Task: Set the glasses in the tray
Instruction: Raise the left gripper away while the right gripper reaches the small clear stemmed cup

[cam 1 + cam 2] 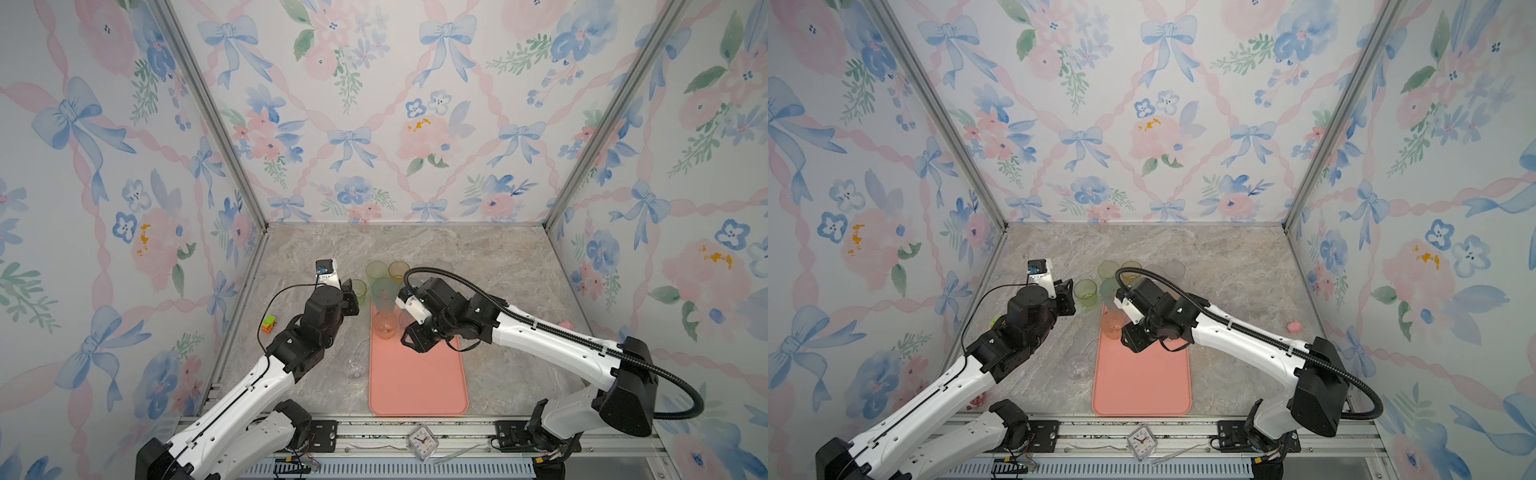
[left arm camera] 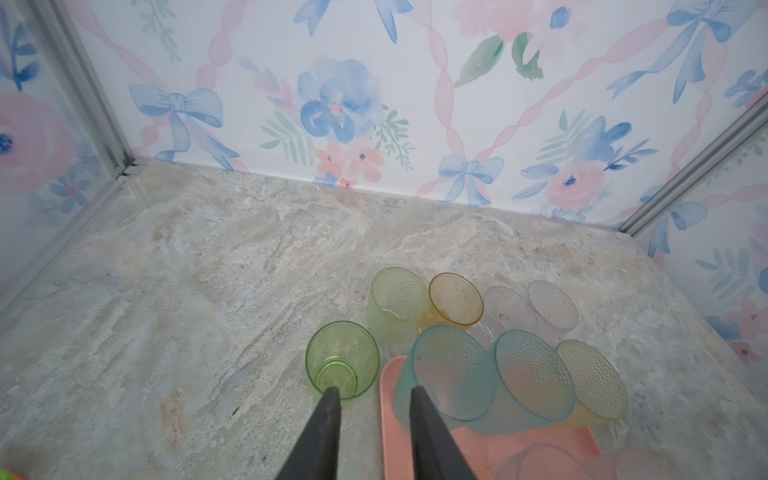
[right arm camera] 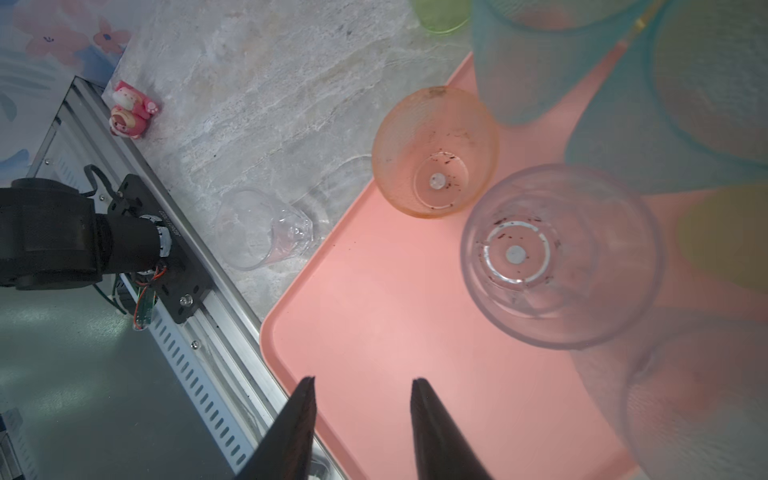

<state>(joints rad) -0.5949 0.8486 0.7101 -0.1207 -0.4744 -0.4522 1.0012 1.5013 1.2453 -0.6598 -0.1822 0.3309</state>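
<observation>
At the far left corner of the salmon-pink tray (image 1: 415, 382), the left gripper (image 2: 375, 395) hovers high, jaws parted with nothing between them. Its fingertips are well above a short green glass (image 2: 343, 359), which stands upright on the counter (image 2: 187, 291) just beside the tray. The right gripper (image 3: 363, 384) is likewise spread and empty, above bare tray floor.

An orange tumbler (image 3: 434, 151) and a clear tumbler (image 3: 561, 255) stand upright in the tray, with a tall teal tumbler (image 2: 453, 372) at its far corner. A yellow-green tumbler (image 2: 397, 303), an amber tumbler (image 2: 455, 299) and two frosted tumblers (image 2: 509, 309) stand on the counter beyond the tray. A toppled clear glass (image 3: 259, 228) lies on the counter on the left arm's side.

The step in hand looks like picking up the green glass. To do it well, the left gripper would likely need to tilt down and descend a long way so the glass wall lies between its fingers (or spread wider to take the whole body). It should then close gently, lift clear of the low rim and set down on open tray floor. The teal tumbler is close enough to be knocked.

In both top views the right arm covers much of the cluster. A second teal tumbler (image 2: 534, 374) and a yellow tumbler (image 2: 592, 384) stand beside the first, but whether their bases rest on the tray cannot be told. Tumblers at the edge of the right wrist view are blurred. A faint curved outline near the toppled glass may be another clear glass.
</observation>
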